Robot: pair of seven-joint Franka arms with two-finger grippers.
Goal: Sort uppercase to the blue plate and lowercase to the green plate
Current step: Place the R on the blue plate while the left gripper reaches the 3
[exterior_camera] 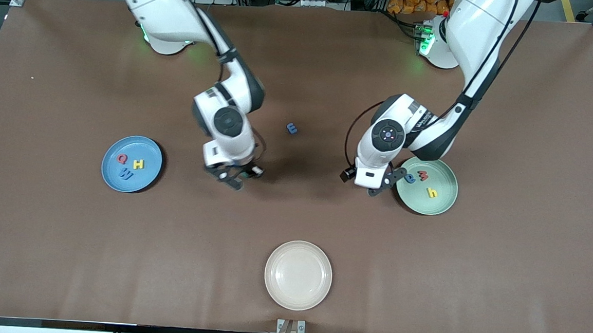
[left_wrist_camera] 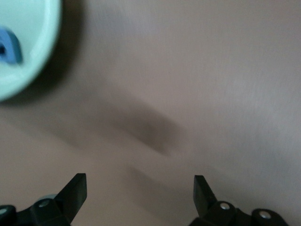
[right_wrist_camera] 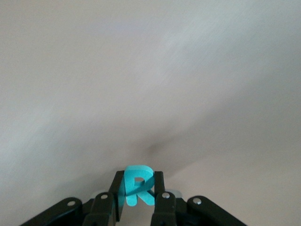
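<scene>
Right gripper (right_wrist_camera: 139,197) is pinching the teal R (right_wrist_camera: 138,190) between its fingers, and the R stands upright there. It is up over bare brown table (exterior_camera: 293,212), between the blue plate (exterior_camera: 132,163) and the blue E (exterior_camera: 292,128). Left gripper (left_wrist_camera: 140,188) has its fingers spread wide and holds nothing. It is over the table just beside the rim of the green plate (exterior_camera: 427,186), on the side toward the middle of the table. On the blue plate lie the red Q (exterior_camera: 121,159), the yellow H (exterior_camera: 138,164) and the blue M (exterior_camera: 126,175), close together but not on top of each other. On the green plate lie the blue a (exterior_camera: 410,178), the red w (exterior_camera: 423,175) and the yellow h (exterior_camera: 432,193). The blue a sits close to the rim next to the left gripper. The blue E lies alone on the table between the two arms, farther from the front camera than both plates. A cream plate (exterior_camera: 298,274) sits near the front edge of the table, well apart from everything else. Open brown table lies between the right gripper and the blue plate. The letters are small, flat and bright, much smaller than the plates.
</scene>
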